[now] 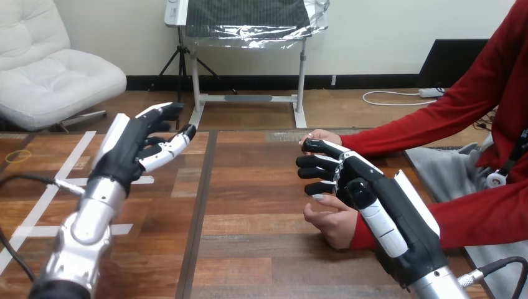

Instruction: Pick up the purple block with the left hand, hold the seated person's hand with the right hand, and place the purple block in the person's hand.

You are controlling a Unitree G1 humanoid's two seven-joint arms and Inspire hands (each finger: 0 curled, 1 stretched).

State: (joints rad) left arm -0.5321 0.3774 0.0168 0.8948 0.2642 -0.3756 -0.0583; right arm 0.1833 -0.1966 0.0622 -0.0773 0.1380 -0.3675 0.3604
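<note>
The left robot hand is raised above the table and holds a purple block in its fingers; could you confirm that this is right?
Not quite. The left robot hand is raised above the table, but it holds nothing: its fingers are open and relaxed, with no block in them. The head view shows this.

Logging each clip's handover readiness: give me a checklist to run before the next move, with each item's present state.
1. Left hand carrying something: not ok, fingers relaxed, nothing held.
2. Right hand gripping the person's nearer hand: not ok, fingers straight, raised between the person's hands.
3. That hand's palm free to receive: cannot tell, not clearly seen.
4. Left hand raised above the table, apart from the person: ok.
</note>
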